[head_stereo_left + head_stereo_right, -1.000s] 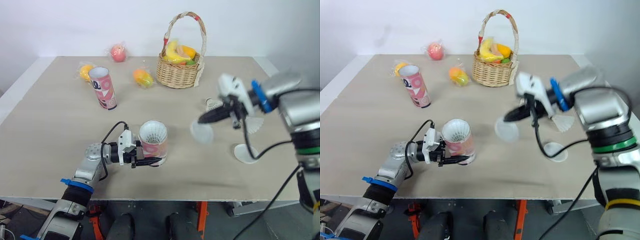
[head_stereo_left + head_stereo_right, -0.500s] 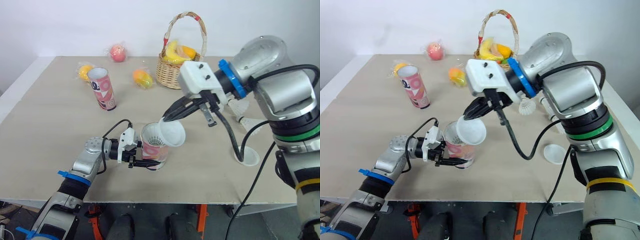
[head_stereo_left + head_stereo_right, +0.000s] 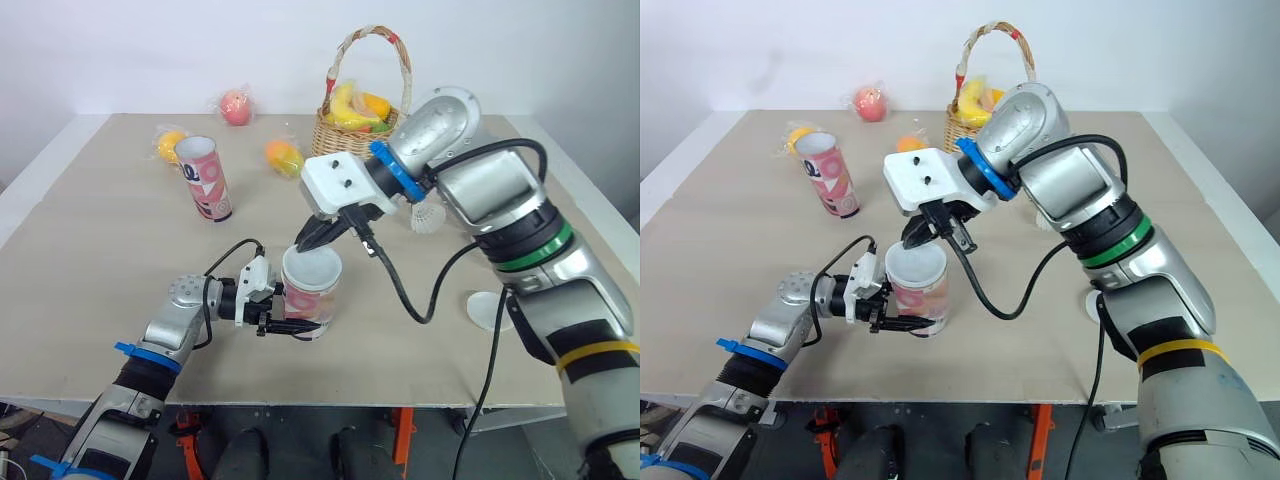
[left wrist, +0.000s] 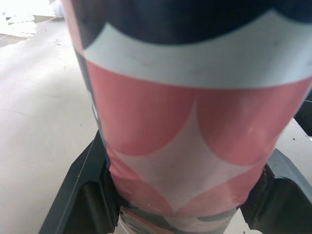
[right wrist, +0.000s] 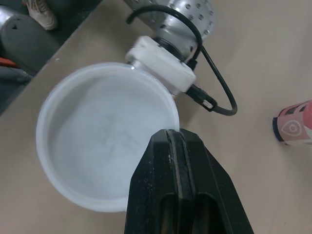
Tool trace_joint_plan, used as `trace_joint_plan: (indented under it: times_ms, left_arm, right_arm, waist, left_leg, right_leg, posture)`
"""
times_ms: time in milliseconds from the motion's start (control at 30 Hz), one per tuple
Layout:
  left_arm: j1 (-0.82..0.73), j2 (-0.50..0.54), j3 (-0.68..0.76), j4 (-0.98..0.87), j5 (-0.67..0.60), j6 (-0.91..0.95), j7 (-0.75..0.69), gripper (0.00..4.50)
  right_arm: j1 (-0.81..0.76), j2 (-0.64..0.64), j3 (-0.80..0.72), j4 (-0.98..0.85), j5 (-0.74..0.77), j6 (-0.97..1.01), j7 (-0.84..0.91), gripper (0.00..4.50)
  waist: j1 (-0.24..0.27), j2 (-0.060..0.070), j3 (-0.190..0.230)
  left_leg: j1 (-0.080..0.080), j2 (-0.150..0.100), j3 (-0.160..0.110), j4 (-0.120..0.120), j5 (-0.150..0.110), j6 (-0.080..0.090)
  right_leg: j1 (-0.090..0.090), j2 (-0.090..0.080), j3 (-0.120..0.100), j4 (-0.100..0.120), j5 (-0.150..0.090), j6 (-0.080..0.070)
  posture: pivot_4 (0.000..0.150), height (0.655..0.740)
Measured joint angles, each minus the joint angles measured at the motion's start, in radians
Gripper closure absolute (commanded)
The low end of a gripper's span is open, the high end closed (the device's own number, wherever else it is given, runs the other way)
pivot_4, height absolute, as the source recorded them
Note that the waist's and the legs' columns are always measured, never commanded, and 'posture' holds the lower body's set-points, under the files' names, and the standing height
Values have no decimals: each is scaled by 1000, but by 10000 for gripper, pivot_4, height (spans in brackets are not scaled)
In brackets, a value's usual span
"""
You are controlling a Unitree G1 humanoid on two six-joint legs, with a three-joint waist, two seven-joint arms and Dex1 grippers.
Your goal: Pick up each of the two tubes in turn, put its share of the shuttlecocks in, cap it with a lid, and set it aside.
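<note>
One lid [image 3: 312,268] in right hand [image 5: 174,139] tops left hand's [image 3: 300,322] pink tube [image 3: 308,298]; lettering illegible.

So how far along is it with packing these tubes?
Nothing is finished. The left end effector grips one tube while the right end effector pinches a lid resting on its mouth. Left to do: the second tube stands open, a spare lid and loose shuttlecock lie on the table.

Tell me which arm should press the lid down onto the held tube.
Right: the right gripper pinches the white lid at the mouth of the pink tube; the left gripper is busy, clamped around its body.
</note>
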Motion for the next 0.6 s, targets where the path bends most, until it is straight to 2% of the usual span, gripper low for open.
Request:
trace_joint_plan:
  times_ms: [233, 433, 600]
  left_arm:
    - [32, 13, 8, -36, 0, 1, 34, 18165]
    - [46, 18, 4, -64, 0, 8, 46, 18165]
    - [48, 18, 1, -68, -1, 19, 46, 18165]
  right_arm:
    - [-8, 26, 0, 42, -8, -52, 6, 44720]
    - [-8, -41, 41, -6, 8, -131, 3, 44720]
    - [-8, -48, 54, -21, -29, -215, 2, 44720]
  waist:
    - [-2, 0, 0]
    - [0, 1, -1]
    - [0, 0, -5]
  left_leg:
    - [1, 3, 0, 0, 0, 0]
    - [2, 5, 0, -2, 0, 0]
    - [2, 5, 0, -2, -2, 0]
  right_leg:
    - [0, 2, 0, 0, 1, -2]
    - [0, 5, -1, 0, -1, -5]
    - [0, 5, -1, 0, -2, -5]
  posture:
    - [1500, 7400]
    - [1500, 7400]
    - [1500, 7400]
